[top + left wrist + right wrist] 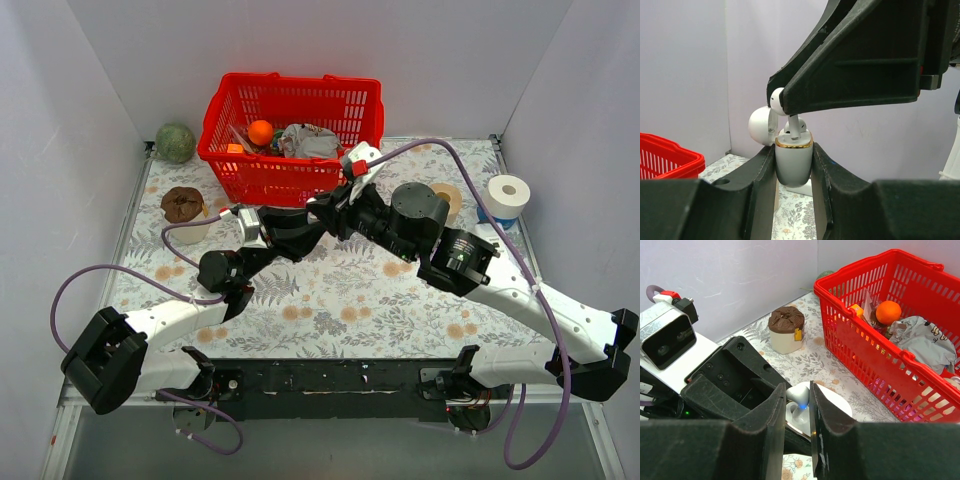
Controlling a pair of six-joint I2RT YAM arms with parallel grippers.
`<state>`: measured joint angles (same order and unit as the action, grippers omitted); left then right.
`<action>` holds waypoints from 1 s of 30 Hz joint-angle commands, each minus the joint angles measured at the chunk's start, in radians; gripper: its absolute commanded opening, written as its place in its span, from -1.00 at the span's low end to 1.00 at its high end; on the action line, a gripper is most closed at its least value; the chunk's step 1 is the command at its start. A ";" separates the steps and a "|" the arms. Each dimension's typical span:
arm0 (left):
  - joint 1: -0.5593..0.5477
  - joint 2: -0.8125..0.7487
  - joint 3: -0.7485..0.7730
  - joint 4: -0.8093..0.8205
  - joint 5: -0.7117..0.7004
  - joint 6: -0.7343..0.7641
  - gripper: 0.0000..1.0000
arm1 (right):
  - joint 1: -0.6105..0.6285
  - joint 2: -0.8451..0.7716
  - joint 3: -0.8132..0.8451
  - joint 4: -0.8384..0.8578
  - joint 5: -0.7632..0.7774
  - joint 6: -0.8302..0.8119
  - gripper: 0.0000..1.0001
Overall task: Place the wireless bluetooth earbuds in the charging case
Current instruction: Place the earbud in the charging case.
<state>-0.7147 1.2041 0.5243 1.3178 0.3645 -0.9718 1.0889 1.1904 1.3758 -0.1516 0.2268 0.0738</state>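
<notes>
One camera looks down from behind on the whole tabletop (330, 300); wrist cameras sit close behind the left tool (794, 162) and right tool (799, 407), all sharing the red basket (270, 175).

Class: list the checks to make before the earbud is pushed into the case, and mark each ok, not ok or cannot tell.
1. Case clamped upright in the left gripper: ok.
2. Lid open, clear of the mouth: ok.
3. Earbud pinched in the right gripper: ok.
4. Stem pointing down at the case mouth: ok.
5. Stem lined up with a free socket: cannot tell, the sockets are hidden.
6. Other socket already filled: cannot tell.
</notes>
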 commanded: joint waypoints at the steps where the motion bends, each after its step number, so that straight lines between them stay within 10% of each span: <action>1: 0.004 -0.028 0.003 0.149 0.010 0.016 -1.00 | 0.014 -0.002 -0.009 0.043 0.011 -0.011 -0.97; 30: 0.004 0.018 0.019 0.291 0.002 0.007 -1.00 | 0.040 0.020 0.062 -0.025 0.065 -0.048 -0.97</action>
<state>-0.7147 1.2182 0.5083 1.3182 0.3779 -0.9611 1.1210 1.2079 1.3842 -0.1822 0.2687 0.0479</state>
